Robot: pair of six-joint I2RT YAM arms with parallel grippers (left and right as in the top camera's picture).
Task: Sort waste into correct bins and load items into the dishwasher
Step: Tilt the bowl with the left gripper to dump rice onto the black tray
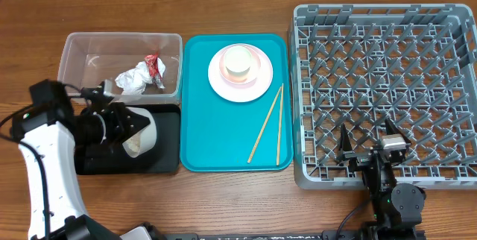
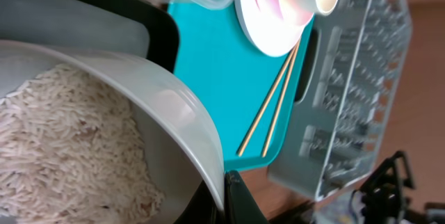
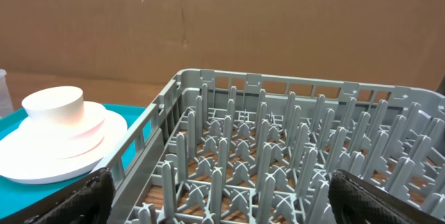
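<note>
My left gripper is shut on the rim of the white bowl, tilted over the black tray. In the left wrist view the bowl holds a heap of white rice, and my fingers pinch its rim. The clear tub holds the crumpled napkin and the red wrapper. The white cup sits upright on the pink plate on the teal tray. Two chopsticks lie beside it. My right gripper is open and empty over the front edge of the grey dish rack.
The teal serving tray lies between the bins and the rack. The rack has upright pegs throughout. The plate and cup also show in the right wrist view. Bare wooden table lies along the front.
</note>
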